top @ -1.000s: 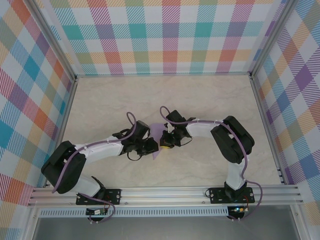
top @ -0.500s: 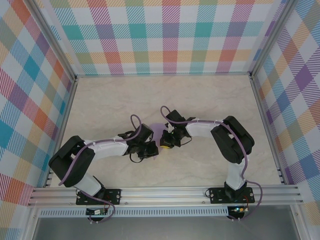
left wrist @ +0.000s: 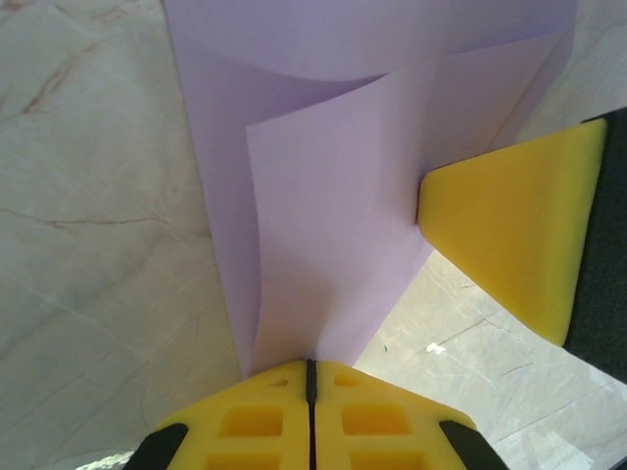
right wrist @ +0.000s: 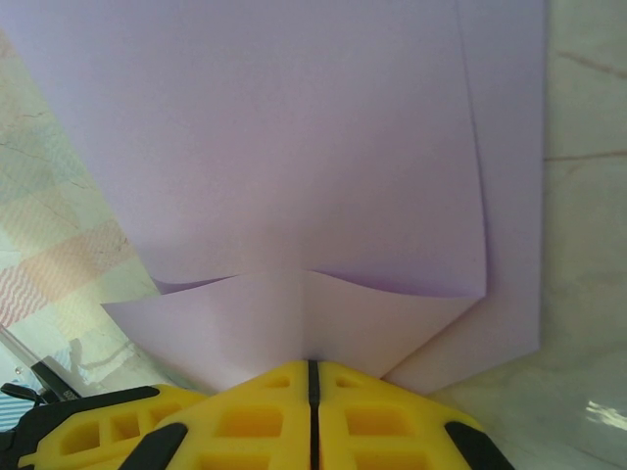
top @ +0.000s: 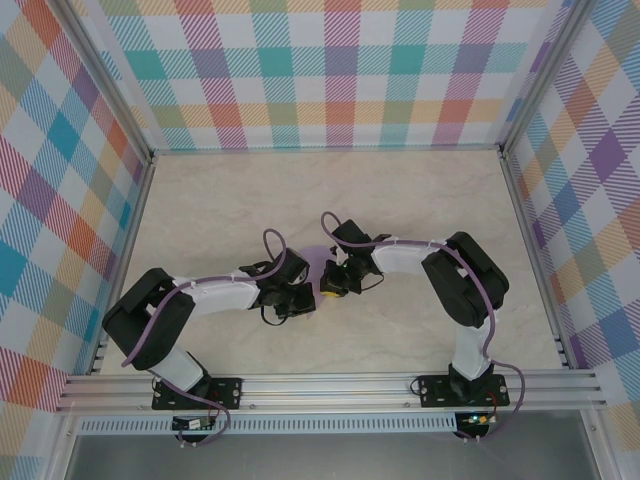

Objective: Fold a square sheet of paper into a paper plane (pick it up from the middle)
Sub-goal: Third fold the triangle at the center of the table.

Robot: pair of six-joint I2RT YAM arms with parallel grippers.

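Note:
The square sheet of paper (top: 318, 259) is lavender and folded into overlapping layers, held between the two arms at the table's middle. In the left wrist view the paper (left wrist: 323, 186) runs up from my left gripper (left wrist: 311, 364), which is shut on its near edge. A yellow finger of the right gripper (left wrist: 509, 230) touches its right edge. In the right wrist view the paper (right wrist: 294, 147) spreads wide, with a curled flap just above my right gripper (right wrist: 312, 364), which is shut on it. From above, the left gripper (top: 303, 293) and right gripper (top: 328, 287) almost meet.
The marble-look table top (top: 420, 200) lies inside checked walls (top: 330, 70). An aluminium rail (top: 330, 385) runs along the near edge. The left gripper's yellow fingers (right wrist: 98, 431) show at the bottom left of the right wrist view.
The left gripper has closed on the paper and moved slightly down, towards the table. The paper's lower tip, seen from above earlier, is now partly covered. The right arm has stayed put.

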